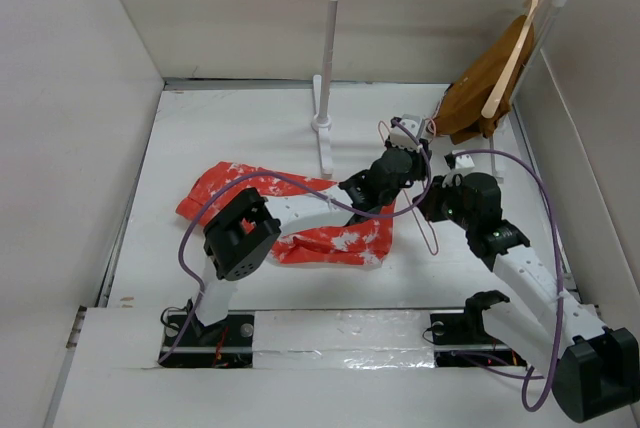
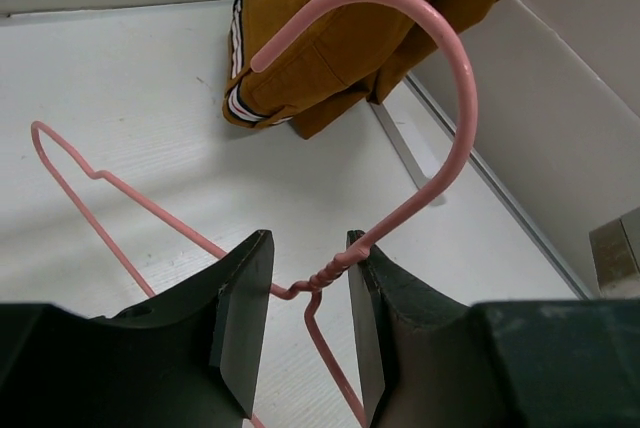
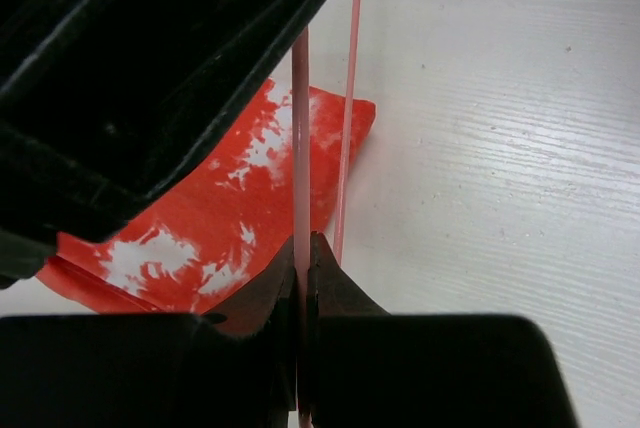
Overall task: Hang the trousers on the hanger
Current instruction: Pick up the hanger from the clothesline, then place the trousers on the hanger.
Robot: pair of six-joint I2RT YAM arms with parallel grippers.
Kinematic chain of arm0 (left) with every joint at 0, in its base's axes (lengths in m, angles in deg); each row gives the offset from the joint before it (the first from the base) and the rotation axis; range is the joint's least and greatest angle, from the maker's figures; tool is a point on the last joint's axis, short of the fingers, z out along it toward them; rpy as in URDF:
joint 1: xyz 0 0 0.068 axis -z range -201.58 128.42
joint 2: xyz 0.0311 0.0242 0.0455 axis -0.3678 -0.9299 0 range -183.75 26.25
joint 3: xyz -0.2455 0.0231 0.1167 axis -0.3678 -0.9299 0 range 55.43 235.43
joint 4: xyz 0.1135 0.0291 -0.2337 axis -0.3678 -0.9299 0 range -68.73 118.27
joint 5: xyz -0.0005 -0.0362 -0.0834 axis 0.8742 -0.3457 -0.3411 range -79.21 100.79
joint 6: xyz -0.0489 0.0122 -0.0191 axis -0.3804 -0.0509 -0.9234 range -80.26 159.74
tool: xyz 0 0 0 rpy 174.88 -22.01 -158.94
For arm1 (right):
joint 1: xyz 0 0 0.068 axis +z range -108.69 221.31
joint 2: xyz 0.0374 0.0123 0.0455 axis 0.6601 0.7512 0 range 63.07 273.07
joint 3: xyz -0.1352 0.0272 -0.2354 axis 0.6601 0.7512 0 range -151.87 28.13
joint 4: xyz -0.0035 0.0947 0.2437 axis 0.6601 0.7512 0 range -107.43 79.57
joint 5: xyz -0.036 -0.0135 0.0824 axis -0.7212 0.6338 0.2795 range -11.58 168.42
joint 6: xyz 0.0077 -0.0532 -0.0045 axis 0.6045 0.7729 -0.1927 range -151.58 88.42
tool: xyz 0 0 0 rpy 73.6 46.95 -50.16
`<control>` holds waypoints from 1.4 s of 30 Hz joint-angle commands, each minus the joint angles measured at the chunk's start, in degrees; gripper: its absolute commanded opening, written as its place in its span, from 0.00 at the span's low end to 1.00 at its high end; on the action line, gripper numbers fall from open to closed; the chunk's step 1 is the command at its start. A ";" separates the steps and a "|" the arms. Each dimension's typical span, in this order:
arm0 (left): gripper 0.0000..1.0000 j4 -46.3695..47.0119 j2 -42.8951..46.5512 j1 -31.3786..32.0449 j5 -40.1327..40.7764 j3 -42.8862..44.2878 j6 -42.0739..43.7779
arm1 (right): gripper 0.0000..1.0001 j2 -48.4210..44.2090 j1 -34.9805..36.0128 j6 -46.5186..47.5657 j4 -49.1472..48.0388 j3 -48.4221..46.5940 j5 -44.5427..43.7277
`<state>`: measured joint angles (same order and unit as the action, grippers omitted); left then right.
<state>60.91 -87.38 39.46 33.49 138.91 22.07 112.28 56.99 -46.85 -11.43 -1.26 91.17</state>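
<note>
Our right gripper (image 3: 303, 270) clamps the hanger (image 2: 466, 88) alone, left gripper (image 2: 308, 283) jaws apart about its neck, so it may swivel.

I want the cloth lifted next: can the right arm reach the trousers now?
Probably not: the right tool is shut on the hanger, and the left arm reaches over the trousers.

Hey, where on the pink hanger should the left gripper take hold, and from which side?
Grip the hanger at its twisted neck, just below the hook. Close the left gripper straight on from where it sits, since its open jaws straddle that twist. That is probably the stiffest part of the thin wire, and the right gripper pinches another rod of it.
</note>
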 commanded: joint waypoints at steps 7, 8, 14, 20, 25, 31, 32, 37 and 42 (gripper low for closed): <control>0.17 0.49 -1.07 -0.30 4.81 3.88 2.03 | 0.00 0.09 2.33 -0.82 -2.92 -0.06 0.43; 0.11 0.49 -1.25 -0.30 4.99 3.97 2.03 | 0.00 0.27 2.34 -0.82 -3.01 -0.14 0.43; 0.00 1.45 0.59 -0.83 3.58 1.69 0.10 | 0.03 -0.95 2.34 -0.20 0.14 -0.58 -1.94; 0.00 7.42 6.39 -0.83 0.69 -8.84 -6.05 | 0.58 -5.78 2.86 0.06 7.51 -0.67 -2.91; 0.00 13.57 8.68 -0.22 -0.55 -17.64 -12.64 | 0.80 -13.16 2.86 -0.37 10.53 0.64 -2.92; 0.00 20.60 11.84 1.72 5.68 -27.13 -20.11 | 0.25 -13.44 3.39 -1.43 9.56 1.61 -2.83; 0.00 21.75 12.19 2.33 6.39 -28.62 -20.99 | 0.13 -11.87 3.39 -1.35 8.34 1.87 -2.30; 0.00 25.27 11.94 4.09 12.63 -33.91 -25.56 | 0.01 -3.87 4.61 -2.31 1.49 3.81 1.04; 0.00 26.06 10.53 4.62 15.97 -36.19 -26.71 | 0.35 4.90 8.31 -5.47 -9.14 6.61 1.57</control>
<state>81.32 -78.09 43.98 45.05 103.83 -2.06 114.20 63.13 -50.41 -9.86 4.27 91.09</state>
